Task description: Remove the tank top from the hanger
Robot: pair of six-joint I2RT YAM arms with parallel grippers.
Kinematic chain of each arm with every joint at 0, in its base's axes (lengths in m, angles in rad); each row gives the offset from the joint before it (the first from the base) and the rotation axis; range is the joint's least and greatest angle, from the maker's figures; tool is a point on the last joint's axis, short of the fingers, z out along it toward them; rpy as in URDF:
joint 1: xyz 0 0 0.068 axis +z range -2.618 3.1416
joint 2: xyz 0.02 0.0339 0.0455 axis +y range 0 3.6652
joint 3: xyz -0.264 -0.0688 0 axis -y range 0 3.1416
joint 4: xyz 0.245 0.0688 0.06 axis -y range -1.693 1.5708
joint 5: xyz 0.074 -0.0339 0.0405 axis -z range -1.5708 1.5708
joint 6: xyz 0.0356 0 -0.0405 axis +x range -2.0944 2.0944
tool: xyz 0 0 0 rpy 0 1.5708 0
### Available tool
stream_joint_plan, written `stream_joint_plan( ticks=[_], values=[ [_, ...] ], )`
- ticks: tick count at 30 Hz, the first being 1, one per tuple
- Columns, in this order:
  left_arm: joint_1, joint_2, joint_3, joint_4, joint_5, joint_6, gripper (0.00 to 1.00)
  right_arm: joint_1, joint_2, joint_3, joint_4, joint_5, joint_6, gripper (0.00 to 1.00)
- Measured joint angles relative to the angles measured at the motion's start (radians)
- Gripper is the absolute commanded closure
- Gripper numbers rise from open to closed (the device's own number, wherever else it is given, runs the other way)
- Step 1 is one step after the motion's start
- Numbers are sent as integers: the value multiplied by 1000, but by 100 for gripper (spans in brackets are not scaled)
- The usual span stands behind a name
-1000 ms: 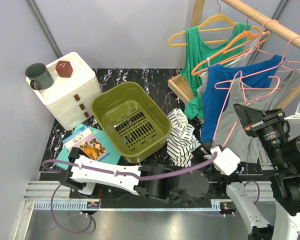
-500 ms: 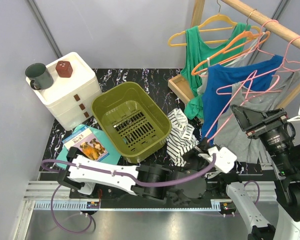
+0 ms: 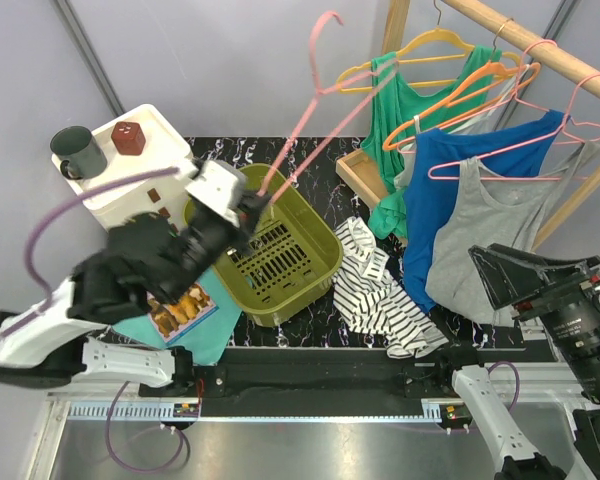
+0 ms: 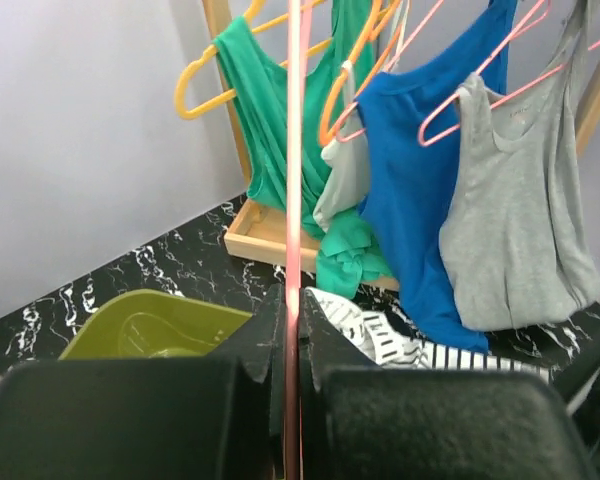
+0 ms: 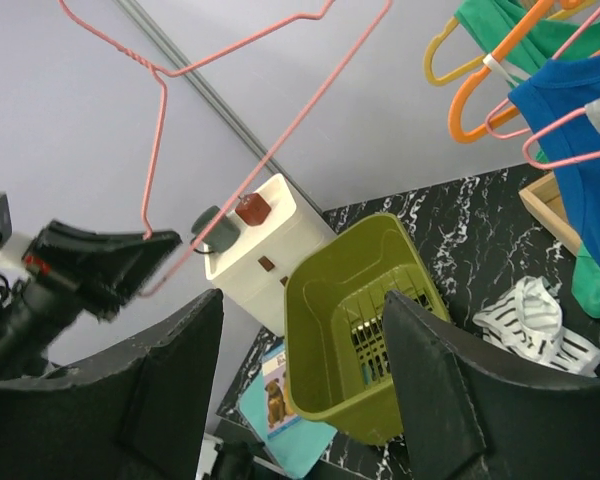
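"Two arms at one black marble bench (image 3: 310, 155). What fills the frame?"

"At right, a wooden rail (image 3: 570, 68) hung with green, blue and grey tops on hangers. At centre sits an olive basket (image 3: 280, 302). Just to its right the striped tank top (image 3: 375, 290) lies crumpled on the bench, on no hanger at all."

"And the pink hanger (image 4: 293, 150)?"

"Bare, and held high above the basket, its hook pointing up toward the back wall. The left end effector (image 3: 252, 207) is clamped tight on the wire, which runs straight up between its fingers in the left wrist view. The right end effector (image 5: 305, 390) is spread wide and grips nothing; its camera looks across at the basket and the raised hanger."
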Motion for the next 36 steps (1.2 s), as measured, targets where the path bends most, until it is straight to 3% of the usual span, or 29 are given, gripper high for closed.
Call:
stream_joint_plan(
  ticks=[6,13,25,36],
  values=[
    [337,-57,63,-166,360,-10,100,0,-27,8,-90,-18,-59,28],
    [574,97,156,-273,770,2,100,0,-67,3,-213,-17,-108,27],
    [735,378,377,-356,1028,31,100,0,-115,19,-378,2,-181,27],
    [849,657,760,-338,1266,10,100,0,-131,-5,-419,4,-190,27]
  ],
)
